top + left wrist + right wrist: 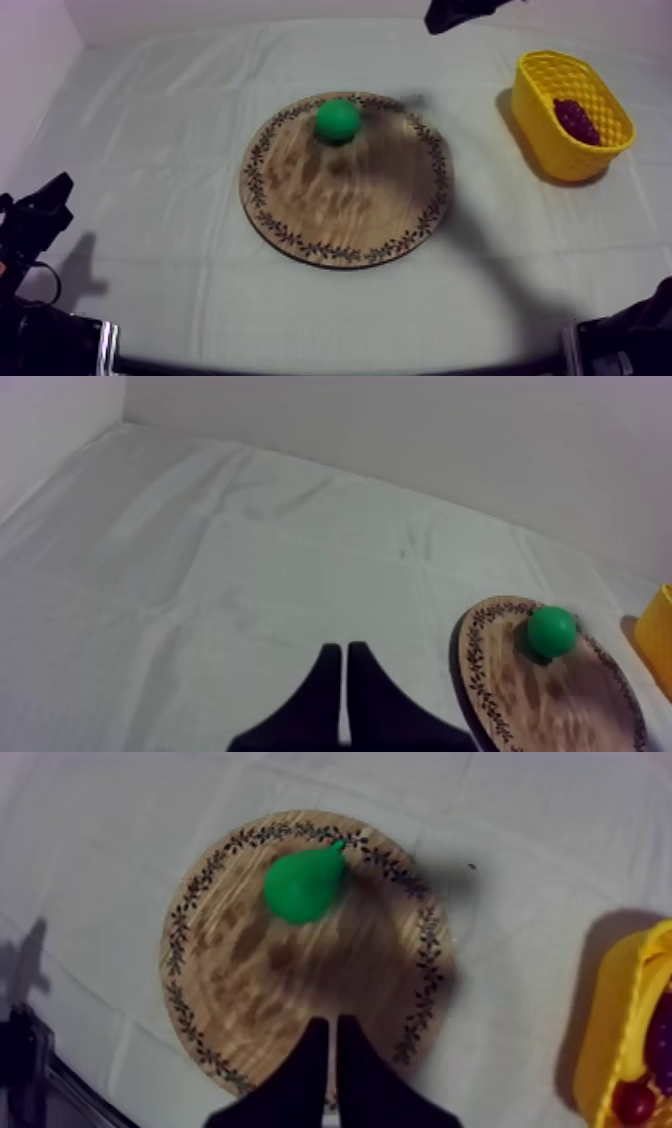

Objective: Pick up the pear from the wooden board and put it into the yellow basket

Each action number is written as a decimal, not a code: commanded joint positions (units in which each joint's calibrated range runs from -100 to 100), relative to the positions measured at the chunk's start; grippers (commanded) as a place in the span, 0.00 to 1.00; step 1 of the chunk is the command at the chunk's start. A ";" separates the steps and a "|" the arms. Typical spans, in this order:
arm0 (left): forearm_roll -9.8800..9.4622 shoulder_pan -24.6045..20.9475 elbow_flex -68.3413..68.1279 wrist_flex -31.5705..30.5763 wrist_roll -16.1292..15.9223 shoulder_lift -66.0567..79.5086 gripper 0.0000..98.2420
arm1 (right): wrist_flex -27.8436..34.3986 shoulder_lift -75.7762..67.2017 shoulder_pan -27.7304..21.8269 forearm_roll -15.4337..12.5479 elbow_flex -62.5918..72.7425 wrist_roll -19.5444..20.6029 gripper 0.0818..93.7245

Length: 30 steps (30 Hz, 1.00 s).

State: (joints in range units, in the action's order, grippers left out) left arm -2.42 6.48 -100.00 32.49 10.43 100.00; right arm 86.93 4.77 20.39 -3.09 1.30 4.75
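The green pear [338, 120] lies on the far part of the round wooden board [350, 215], close to its patterned rim. My right gripper [333, 1024] hangs high over the board's near side, fingers together as a narrow wedge, holding nothing; the pear [303, 882] lies beyond its tips. The right arm [455, 12] comes in at the upper right. The yellow basket [555, 150] stands at the table's right. My left gripper [343, 648] is shut on nothing, low over the cloth to the left of the board [560, 711] and the pear [551, 630].
A bunch of dark grapes [577, 120] lies in the basket, and beside the basket wall [610, 1012] a small red fruit [634, 1102] shows inside. My left arm [40, 215] rests at the lower left. Bare cloth surrounds the board.
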 commanded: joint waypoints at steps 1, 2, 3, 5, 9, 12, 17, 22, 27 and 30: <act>0.01 0.00 0.00 0.00 0.00 0.00 0.00 | 3.27 8.68 -0.10 -0.15 8.57 2.69 0.02; 0.01 0.00 0.00 0.00 0.00 0.00 0.00 | 4.47 10.81 -0.17 -0.27 10.96 3.32 0.03; 0.01 0.00 0.00 0.00 0.00 0.00 0.00 | 5.55 12.83 -0.24 -0.36 13.27 3.91 0.03; 0.01 0.00 0.00 0.00 0.00 0.00 0.00 | 7.17 16.41 -0.35 -0.55 17.27 4.82 0.05; 0.01 0.00 0.00 0.00 0.00 0.00 0.00 | 8.42 21.31 -0.45 -0.80 22.20 5.87 0.08; 0.01 0.00 0.00 0.00 0.00 0.00 0.00 | 8.77 23.14 -0.16 -0.93 23.98 6.51 0.15; 0.01 0.00 0.00 0.00 0.00 0.00 0.00 | 8.86 23.82 0.90 -1.49 24.23 7.36 0.42; 0.01 0.00 0.00 0.00 0.00 0.00 0.00 | 8.67 24.08 2.27 -1.86 23.39 7.97 0.67; 0.01 0.00 0.00 0.00 0.00 0.00 0.00 | 8.14 25.74 3.16 -2.08 22.91 8.50 0.77; 0.01 0.00 0.00 0.00 0.00 0.00 0.00 | 7.49 27.47 3.59 -1.73 22.96 8.87 0.79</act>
State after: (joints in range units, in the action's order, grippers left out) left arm -2.42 6.48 -100.00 32.49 10.43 100.00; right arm 94.78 31.59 23.91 -5.09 24.22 13.52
